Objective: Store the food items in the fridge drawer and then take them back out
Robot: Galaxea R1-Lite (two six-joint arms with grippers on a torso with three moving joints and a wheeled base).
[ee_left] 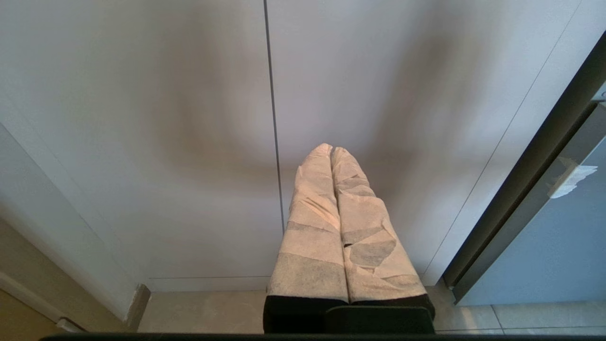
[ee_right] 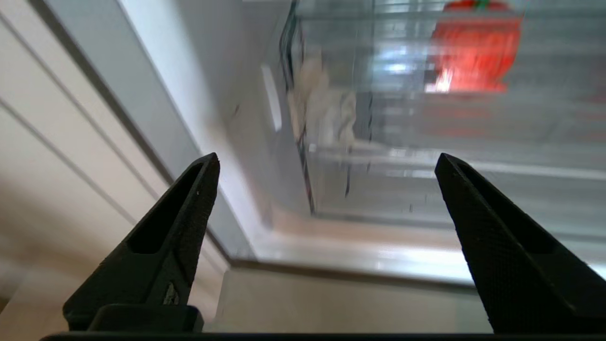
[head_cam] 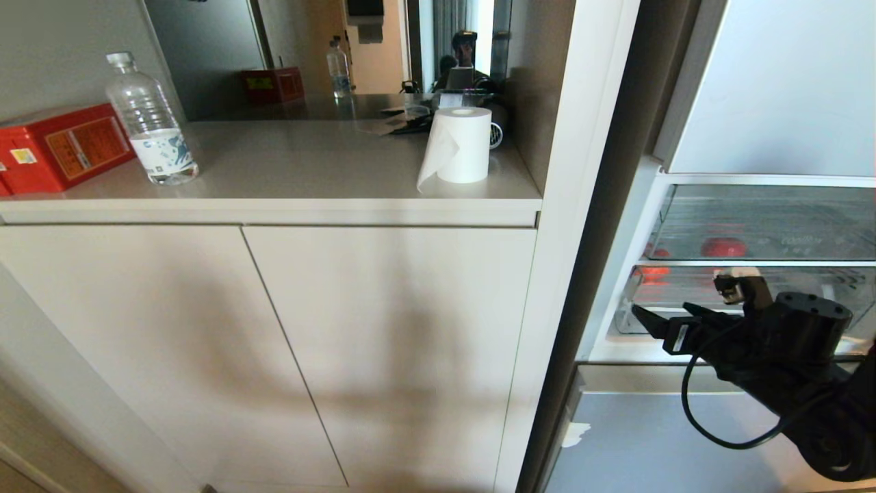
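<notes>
Head view, right gripper: our black right gripper (head_cam: 674, 320) reaches toward the open pale blue-grey glossy fridge (head_cam: 773, 103), just in front of its clear drawers; its fingers are spread apart and hold nothing.
Head view, drawer: we see the wide, shallow clear plastic fridge drawer (head_cam: 766, 222) with a deeper red round toy fruit (head_cam: 724, 246) inside, and a second reddish shape (head_cam: 655, 263) at the drawer's left end, too blurred through the plastic to identify.
Head view, counter: to our left, a beige countertop (head_cam: 294, 171) carries a white paper roll (head_cam: 462, 144), a clear plastic water bottle (head_cam: 150, 120) and a red box (head_cam: 61, 147).
Left wrist view: our left gripper (ee_left: 331, 150), its fingers wrapped in white tape and pressed together, hangs before white cabinet doors (ee_left: 165, 118), well apart from the fridge.
Right wrist view: the two black fingers (ee_right: 184, 222) stand wide apart; beyond them, an orange-red toy fruit with a green stem (ee_right: 476, 52) lies inside the clear drawer.
</notes>
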